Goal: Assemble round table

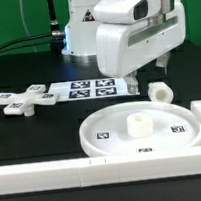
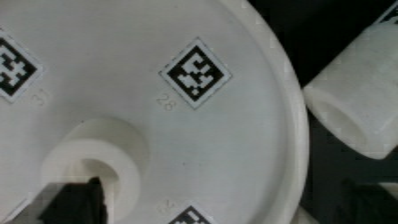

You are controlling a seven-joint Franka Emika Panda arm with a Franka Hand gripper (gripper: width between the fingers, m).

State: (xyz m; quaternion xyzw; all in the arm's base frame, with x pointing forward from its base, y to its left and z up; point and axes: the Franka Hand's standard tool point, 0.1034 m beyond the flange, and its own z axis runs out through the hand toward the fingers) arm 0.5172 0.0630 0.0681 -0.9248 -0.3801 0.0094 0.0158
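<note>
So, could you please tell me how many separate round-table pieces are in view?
3: the round disc in front, the cylinder post just beyond it toward the exterior view's right, the cross-shaped piece at the exterior view's left. The arm may hide others.

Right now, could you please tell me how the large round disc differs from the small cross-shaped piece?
The round disc is far larger than the cross-shaped piece. The disc is circular with a raised rim; the cross has four short arms. The disc lies near the middle of the exterior view, the cross toward its left. Both are white, lie flat on the black table and carry black-and-white tags.
</note>
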